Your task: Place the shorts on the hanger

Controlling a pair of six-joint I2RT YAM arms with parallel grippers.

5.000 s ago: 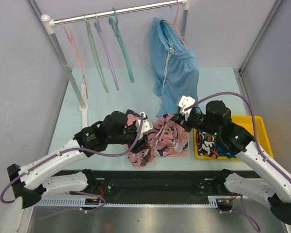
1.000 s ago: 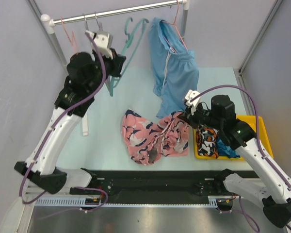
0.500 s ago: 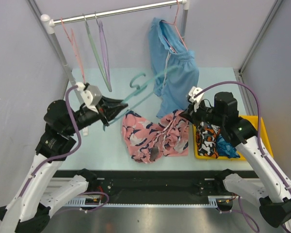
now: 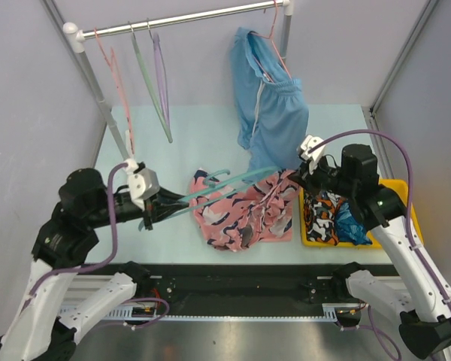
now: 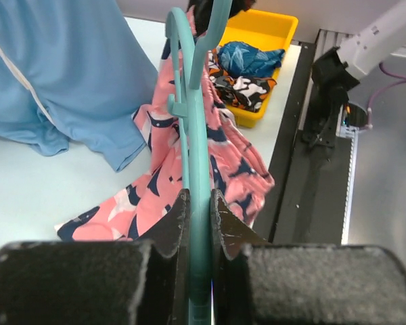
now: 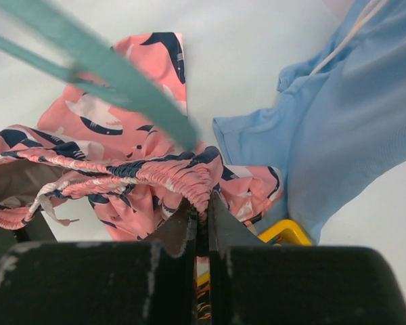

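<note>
Enclosure: grey-lilac walls on three sides and a pale blue-green worktop point(image 4: 210, 135). A white rail point(image 4: 203, 16) is running across the back. A pink hanger point(image 4: 113, 75), a pale green hanger point(image 4: 146, 75) and a purple hanger point(image 4: 161, 75) are hanging from it on the left. Light-blue shorts point(image 4: 274, 113) are hanging on the right, with their hem reaching down to the worktop. A yellow tray point(image 4: 402, 199) is sitting at the right edge, holding patterned clothes point(image 4: 323, 218).

The shorts point(image 4: 237, 218) are lying crumpled near the front centre of the worktop, just left of the tray. Their right edge is being lifted.

Left arm: it is reaching in low from the left, forearm roughly level, with the left hand point(image 4: 159, 203) pointing right. The hand is clenched on one end of the hanger point(image 4: 225, 188). In the wrist view the fingers point(image 5: 172, 227) are pressing the teal bar from both sides. The hanger is lying nearly flat over the shorts, its far end stretching toward the other hand. I cannot tell whether it is touching the fabric.

Right arm: it is bending in from the right above the tray, hand pointing left. The right hand point(image 4: 297, 179) is pinching the gathered waistband of the shorts. The wrist view shows the fingers point(image 6: 183, 227) closed tight on the elastic edge, beside the hem of the light-blue shorts.
</note>
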